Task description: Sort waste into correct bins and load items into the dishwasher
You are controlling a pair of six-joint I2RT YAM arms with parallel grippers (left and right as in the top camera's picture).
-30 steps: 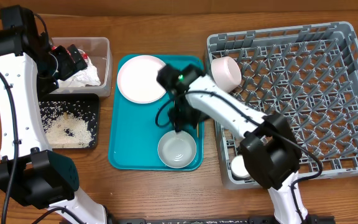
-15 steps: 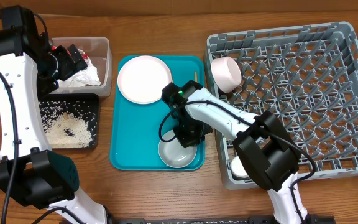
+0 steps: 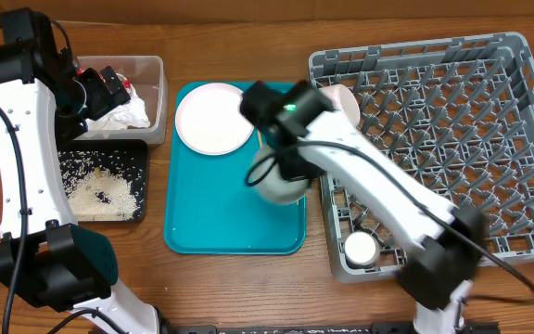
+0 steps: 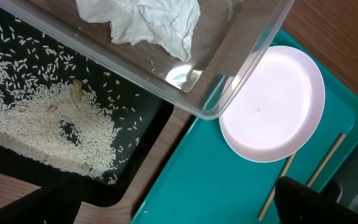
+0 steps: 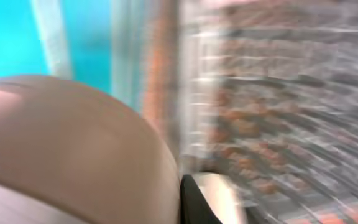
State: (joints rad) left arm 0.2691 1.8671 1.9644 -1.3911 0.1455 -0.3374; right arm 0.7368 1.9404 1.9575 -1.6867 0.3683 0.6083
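Overhead, I'm looking straight down at the whole table [image 3: 248, 278]. The left wrist camera is peering down closely near ten o'clock, sharing the plate [image 3: 213, 116] and teal tray [image 3: 202, 209]; the right is hugging a bowl [image 5: 61, 143].

- A teal tray [image 4: 204, 180] fills the lower right.
- On it lies a pale pink plate [image 4: 272, 106], with two thin chopsticks [image 4: 276, 186] just below the plate.
- Left of the teal tray sits a black tray [image 4: 148, 127] strewn with rice [image 4: 42, 124].
- A clear tub [image 4: 253, 43] holding a crumpled white napkin [image 4: 148, 22] overlaps the teal tray's upper-left edge.
- Wooden table [image 4: 340, 25] shows beyond it.
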